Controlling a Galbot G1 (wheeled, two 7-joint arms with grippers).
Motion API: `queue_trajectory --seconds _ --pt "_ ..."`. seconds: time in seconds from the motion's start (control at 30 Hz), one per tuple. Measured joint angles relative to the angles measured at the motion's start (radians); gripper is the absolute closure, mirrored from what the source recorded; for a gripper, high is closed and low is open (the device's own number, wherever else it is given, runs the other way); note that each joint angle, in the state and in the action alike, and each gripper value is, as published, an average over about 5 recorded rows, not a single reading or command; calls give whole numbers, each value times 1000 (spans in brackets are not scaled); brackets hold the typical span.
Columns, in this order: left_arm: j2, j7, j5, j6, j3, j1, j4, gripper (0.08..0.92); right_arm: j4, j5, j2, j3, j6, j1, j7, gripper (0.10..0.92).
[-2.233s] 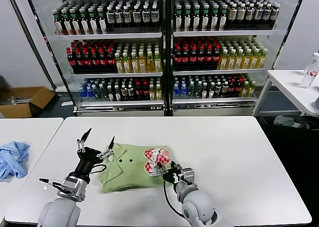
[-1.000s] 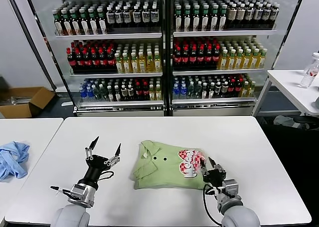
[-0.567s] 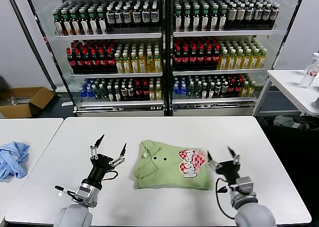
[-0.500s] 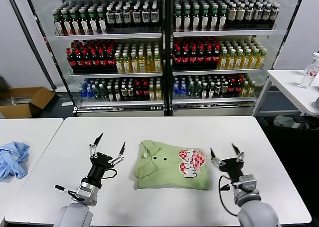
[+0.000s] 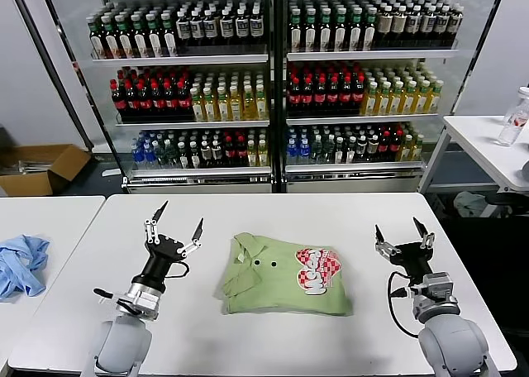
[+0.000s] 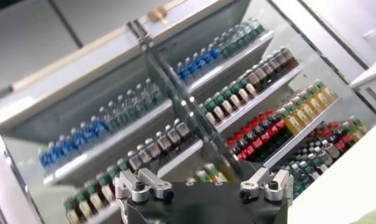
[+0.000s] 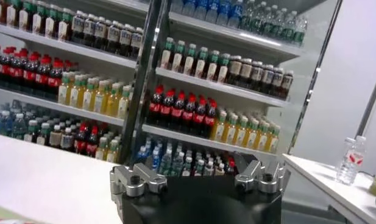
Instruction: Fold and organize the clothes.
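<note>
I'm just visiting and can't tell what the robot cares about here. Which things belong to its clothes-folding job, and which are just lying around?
Part of the job:
- green polo shirt, folded on the white table
- left gripper, open, left of the shirt
- right gripper, open, right of it

Just lying about:
- blue cloth on the side table
- cardboard box on the floor
- drinks fridge behind

polo shirt [image 5: 285,275] on table [image 5: 331,216], centre-front. left gripper [image 5: 174,228] to its left, right gripper [image 5: 402,232] to its right, both apart from it. Drinks fridge [image 5: 273,79] behind table.
</note>
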Motion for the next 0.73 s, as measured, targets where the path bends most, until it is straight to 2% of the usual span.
queue_trajectory --seconds 0.3,0.73 --pt "-12 21 -204 81 0 -16 20 177 -42 -33 7 7 40 41 -8 203" --pt "-26 13 -249 88 -3 -39 43 177 -113 -115 12 8 111 61 -29 203"
